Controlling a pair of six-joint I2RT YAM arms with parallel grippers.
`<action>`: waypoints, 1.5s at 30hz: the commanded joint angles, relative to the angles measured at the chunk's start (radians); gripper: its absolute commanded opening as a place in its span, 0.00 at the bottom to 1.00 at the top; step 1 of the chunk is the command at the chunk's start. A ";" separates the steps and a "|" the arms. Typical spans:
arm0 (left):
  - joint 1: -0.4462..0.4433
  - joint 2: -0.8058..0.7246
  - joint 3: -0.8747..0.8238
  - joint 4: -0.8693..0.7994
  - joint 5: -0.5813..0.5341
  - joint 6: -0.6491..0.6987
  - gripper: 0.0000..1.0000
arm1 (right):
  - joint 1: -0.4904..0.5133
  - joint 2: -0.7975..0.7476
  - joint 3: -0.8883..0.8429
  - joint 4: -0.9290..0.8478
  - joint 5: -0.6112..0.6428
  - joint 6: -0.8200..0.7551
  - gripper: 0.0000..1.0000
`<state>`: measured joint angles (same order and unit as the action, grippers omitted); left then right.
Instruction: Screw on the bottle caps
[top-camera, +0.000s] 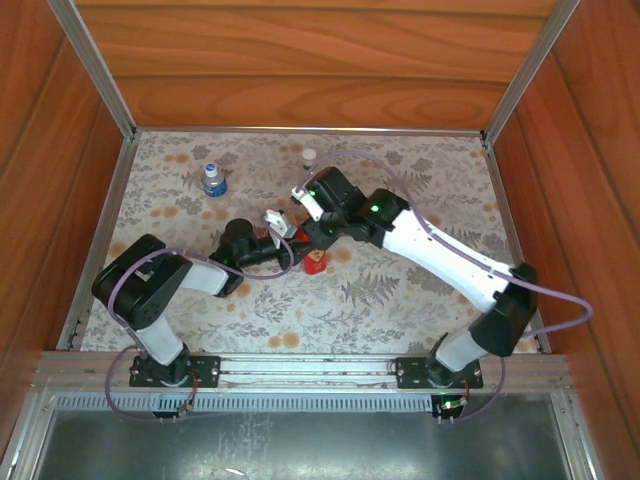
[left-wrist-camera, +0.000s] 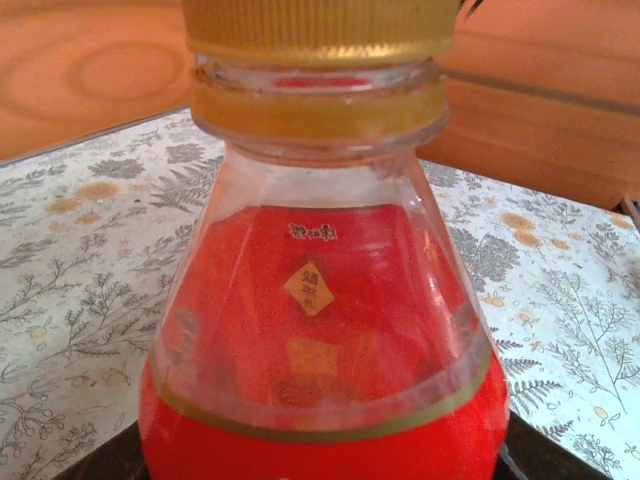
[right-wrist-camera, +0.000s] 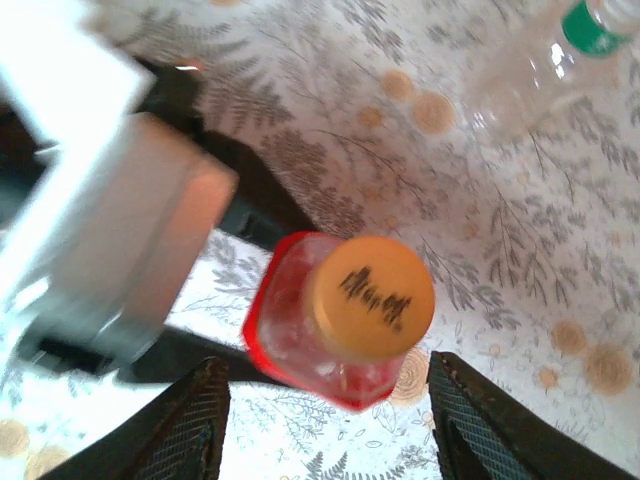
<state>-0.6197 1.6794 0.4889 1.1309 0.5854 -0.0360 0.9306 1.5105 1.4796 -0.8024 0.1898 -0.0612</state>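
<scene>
You have the red bottle at the middle of the table, orange cap on; cap print and label unreadable. Left gripper clamps it; right gripper spread wide above. Green-banded slim bottle stands beyond.

The table has a pale surface printed with grey ferns and orange blossoms. A short bottle with a blue label stands at the upper left. A slim clear bottle stands at top centre. A red bottle stands near the middle, well apart from both.
</scene>
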 joint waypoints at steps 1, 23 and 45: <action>-0.002 -0.035 -0.029 -0.101 0.033 0.051 0.50 | -0.001 -0.124 -0.032 0.049 -0.149 -0.194 0.62; -0.058 -0.393 -0.105 -0.573 -0.041 0.395 0.50 | -0.116 -0.011 0.114 -0.312 -0.507 -0.902 0.56; -0.059 -0.432 -0.106 -0.617 -0.025 0.398 0.50 | -0.095 0.134 0.202 -0.343 -0.517 -0.919 0.41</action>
<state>-0.6746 1.2507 0.3912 0.5816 0.5537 0.3470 0.8230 1.6287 1.6604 -1.1294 -0.3042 -0.9485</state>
